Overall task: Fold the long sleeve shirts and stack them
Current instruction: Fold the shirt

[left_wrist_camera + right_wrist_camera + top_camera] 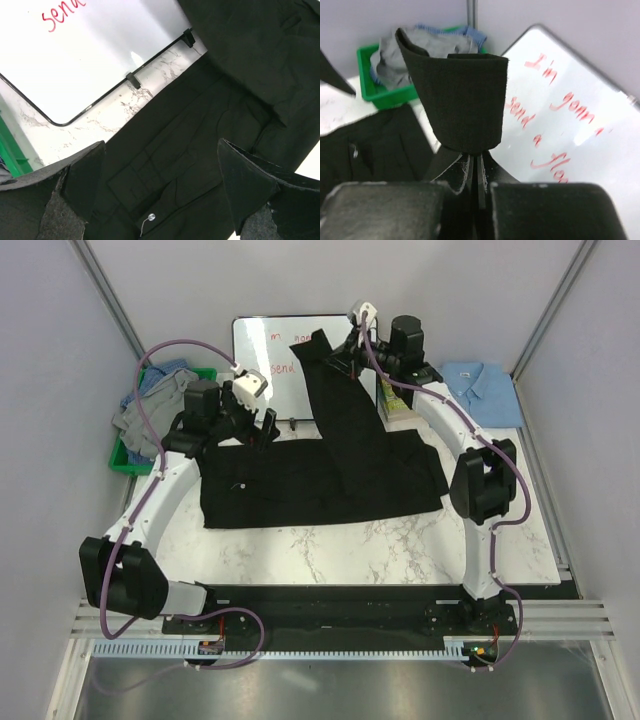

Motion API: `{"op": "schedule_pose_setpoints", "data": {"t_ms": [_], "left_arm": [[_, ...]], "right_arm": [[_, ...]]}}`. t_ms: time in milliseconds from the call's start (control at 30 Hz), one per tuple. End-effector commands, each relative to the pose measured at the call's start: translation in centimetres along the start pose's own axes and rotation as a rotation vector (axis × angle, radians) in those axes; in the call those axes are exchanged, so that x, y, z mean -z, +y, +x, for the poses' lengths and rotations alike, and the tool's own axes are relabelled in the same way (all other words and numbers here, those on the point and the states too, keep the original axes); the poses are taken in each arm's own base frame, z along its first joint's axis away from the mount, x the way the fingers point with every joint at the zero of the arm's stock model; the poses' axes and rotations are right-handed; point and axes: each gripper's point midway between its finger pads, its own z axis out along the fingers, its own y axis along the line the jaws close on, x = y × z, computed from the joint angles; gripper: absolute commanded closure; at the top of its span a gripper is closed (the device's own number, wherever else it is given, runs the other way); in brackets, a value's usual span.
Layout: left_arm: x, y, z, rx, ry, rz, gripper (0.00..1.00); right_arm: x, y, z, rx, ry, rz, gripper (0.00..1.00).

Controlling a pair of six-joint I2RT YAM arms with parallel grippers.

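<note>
Right tool (475, 172) pinching black shirt (320, 480), arm outstretched; left tool (162, 172) spread, hovering.

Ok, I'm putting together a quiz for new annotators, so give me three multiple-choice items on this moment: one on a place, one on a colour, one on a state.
1. Where does the light blue shirt lie?
A. on the floor
B. at the far right of the table
C. draped over a chair

2. What colour is the writing on the whiteboard?
A. red
B. blue
C. green

3. How do the right arm's jaws stand?
A. wide open
B. shut on nothing
C. shut on a fold of the black shirt

Answers: B, since the top view shows it flat on the tabletop at the far right. A, since the letters are red in every view. C, since the right wrist view shows black fabric pinched between them.
</note>
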Motion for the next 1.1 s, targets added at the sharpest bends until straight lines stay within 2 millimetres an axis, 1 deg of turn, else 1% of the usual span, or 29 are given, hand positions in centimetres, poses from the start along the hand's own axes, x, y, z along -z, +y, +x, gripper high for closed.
{"op": "schedule_pose_setpoints", "data": {"t_ms": [0,33,67,100,133,167,200,233,267,300,367,400,433,500,533,567,633,667,700,733,767,800,867,900,933,967,1000,1033,1067], "left_arm": [[0.3,0.1,0.2,0.116,0.019,-0.031,0.01],[0.3,-0.1,0.3,0.126,0.023,-0.020,0.01],[0.3,-0.3,0.5,0.132,0.028,-0.010,0.01],[0.2,-0.6,0.6,0.138,0.033,0.003,0.01],[0.1,-0.8,1.0,0.150,0.047,0.011,0.01],[0.1,-0.9,1.2,0.165,0.051,0.013,0.01],[0.0,-1.0,1.5,0.181,0.060,0.017,0.01],[0.0,-1.1,1.8,0.206,0.065,0.026,0.01],[0.0,-1.2,1.9,0.256,0.067,0.032,0.01],[0.0,-1.3,2.2,0.293,0.075,0.045,0.01],[0.0,-1.4,2.7,0.431,0.083,0.087,0.01],[0.0,-1.5,3.0,0.482,0.089,0.101,0.01],[0.0,-1.2,3.5,0.545,0.095,0.124,0.02],[0.1,-1.2,4.2,0.667,0.116,0.140,0.03],[0.3,-1.1,4.3,0.712,0.114,0.158,0.03],[0.2,-1.3,4.4,0.779,0.126,0.169,0.03],[0.3,-1.8,4.3,0.852,0.136,0.197,0.03],[0.1,-2.2,4.5,0.939,0.158,0.202,0.03],[0.1,-2.5,4.7,0.990,0.171,0.214,0.01],[0.1,-3.0,4.8,1.044,0.188,0.238,0.01],[-0.1,-3.3,5.1,1.137,0.218,0.243,0.01],[-0.1,-3.7,5.6,1.185,0.242,0.251,0.01],[0.0,-4.2,5.9,1.242,0.263,0.257,0.01],[0.2,-4.3,6.2,1.249,0.265,0.245,0.01],[0.2,-4.2,6.3,1.247,0.261,0.231,0.01],[0.3,-4.1,6.6,1.235,0.261,0.226,0.01],[0.6,-4.2,6.7,1.219,0.256,0.221,0.01],[0.7,-4.3,7.0,1.203,0.261,0.219,0.01],[0.9,-4.3,7.5,1.143,0.264,0.222,0.01]], "right_arm": [[1.3,4.0,2.6,0.042,0.077,-0.076,0.96],[1.6,5.0,3.8,0.030,0.122,-0.086,0.96],[2.3,5.4,3.5,0.096,0.136,-0.083,0.96],[2.8,6.2,5.8,0.085,0.190,-0.083,0.97],[3.2,6.9,6.8,0.089,0.230,-0.085,0.97],[3.8,6.8,6.5,0.138,0.244,-0.059,0.97],[4.2,7.4,8.0,0.133,0.278,-0.061,0.97],[4.2,8.1,8.3,0.139,0.295,-0.065,0.96],[4.4,8.6,8.1,0.152,0.299,-0.062,0.96],[4.6,9.2,9.1,0.154,0.321,-0.069,0.96],[4.1,11.0,9.6,0.168,0.339,-0.087,0.96],[4.3,11.3,10.8,0.168,0.374,-0.067,0.96],[3.7,12.4,11.2,0.174,0.382,-0.078,0.97],[3.3,12.8,12.2,0.181,0.402,-0.046,0.98],[2.9,13.5,12.4,0.180,0.401,-0.037,0.98],[2.7,13.7,12.4,0.190,0.395,-0.027,0.98],[2.2,14.4,12.8,0.233,0.396,-0.010,0.98],[2.1,14.6,12.9,0.253,0.399,-0.004,0.98],[2.2,14.8,13.6,0.266,0.414,0.009,0.97],[1.8,14.8,13.2,0.302,0.403,0.044,0.96],[1.7,14.9,13.0,0.337,0.399,0.058,0.95],[1.8,15.1,13.5,0.354,0.397,0.070,0.94],[1.7,15.9,13.4,0.408,0.393,0.092,0.93],[1.9,16.4,14.3,0.425,0.406,0.079,0.93],[1.8,17.5,14.7,0.437,0.414,0.051,0.92],[1.9,18.3,15.1,0.468,0.422,0.008,0.89],[2.7,19.7,16.5,0.468,0.466,-0.050,0.80],[3.1,21.2,17.1,0.478,0.485,-0.113,0.68],[3.9,22.2,17.0,0.492,0.495,-0.171,0.54]]}}
